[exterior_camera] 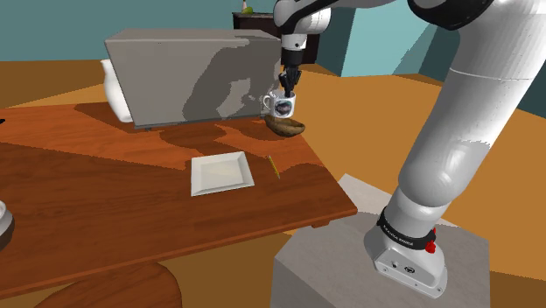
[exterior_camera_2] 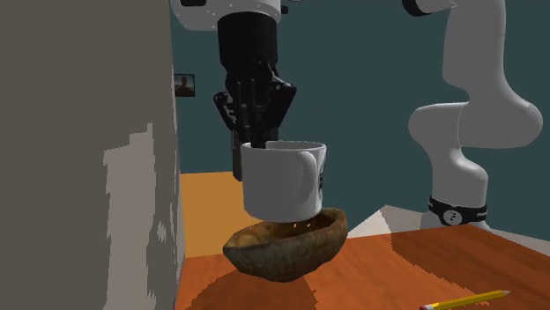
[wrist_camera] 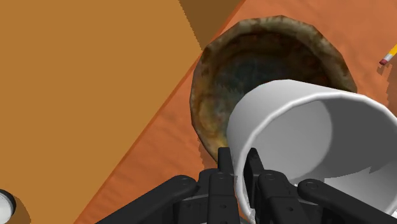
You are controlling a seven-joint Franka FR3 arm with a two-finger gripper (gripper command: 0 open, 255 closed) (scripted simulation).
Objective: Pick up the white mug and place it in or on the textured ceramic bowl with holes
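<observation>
My gripper (exterior_camera_2: 256, 137) is shut on the rim of a white mug (exterior_camera_2: 282, 180) with a dark round picture on its side, one finger inside the wall and one outside (wrist_camera: 240, 170). The mug (exterior_camera: 282, 105) hangs upright right over a brown, rough bowl (exterior_camera_2: 286, 248) that sits on the wooden table near its far corner. Its base is about level with the bowl's rim; whether they touch is unclear. Looking along the gripper, the mug (wrist_camera: 305, 133) covers part of the bowl's dark hollow (wrist_camera: 254, 57).
A big grey box (exterior_camera: 192, 74) stands close beside the bowl (exterior_camera: 287, 128), with a white jug (exterior_camera: 116, 92) behind its other end. A white square plate (exterior_camera: 221, 171) and a yellow pencil (exterior_camera: 274, 166) lie nearer the stand. The table edge (exterior_camera: 324, 171) runs just past the bowl.
</observation>
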